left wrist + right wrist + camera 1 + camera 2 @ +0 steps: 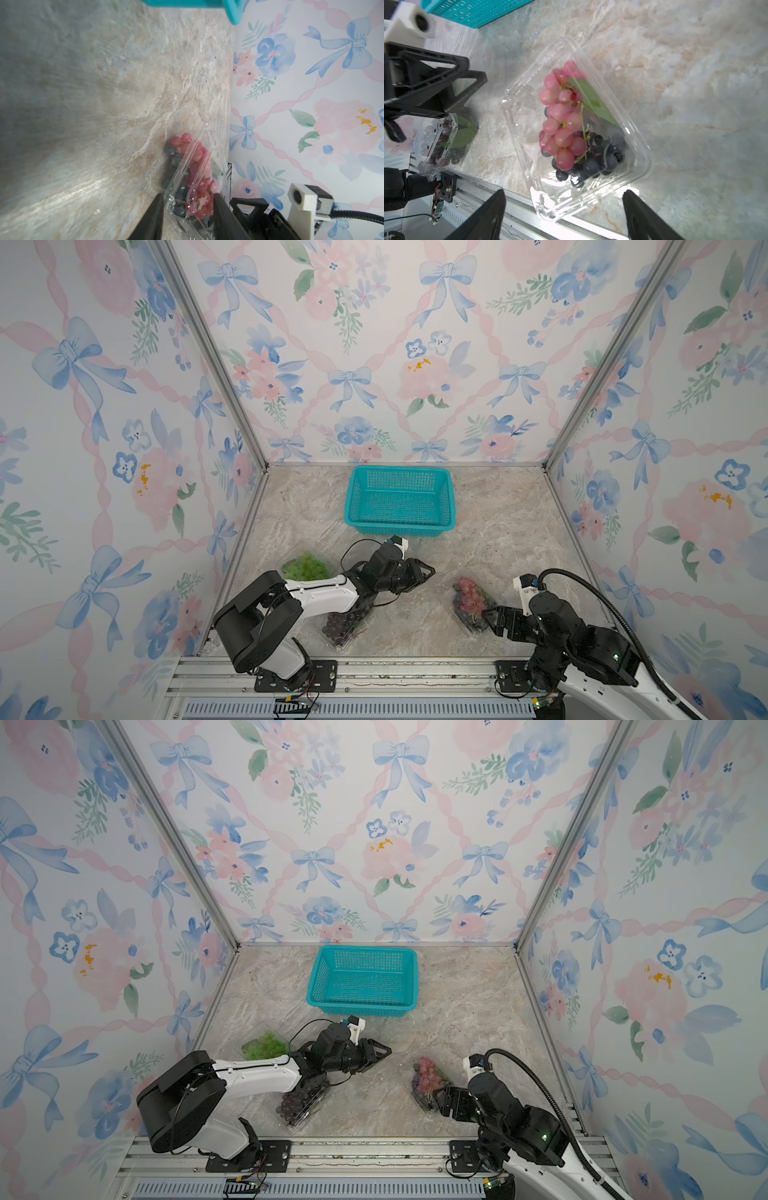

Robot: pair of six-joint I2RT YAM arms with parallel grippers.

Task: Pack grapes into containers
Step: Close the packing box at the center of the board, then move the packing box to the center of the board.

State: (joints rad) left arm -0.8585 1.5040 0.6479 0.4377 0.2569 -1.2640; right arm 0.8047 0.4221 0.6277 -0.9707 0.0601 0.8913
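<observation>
1. Grapes point(560, 124), red over dark, lay in a clear container point(525, 135) on the table point(498, 531).
2. Right pincer point(564, 193) gaped wide just beside it, gripping nothing.
3. Left pincer point(426, 572) stood parted and empty.

Bright even light; blurry wrist views

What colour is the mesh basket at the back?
Teal: the rectangular plastic mesh basket shows best in a top view.

A teal basket point(361, 982) is standing on the surface point(457, 1019). Nearer the robot than the basket, 3 clear containers point(291, 1126) are holding green grapes point(266, 1046), purple grapes point(296, 1103) and red grapes point(428, 1078).
</observation>
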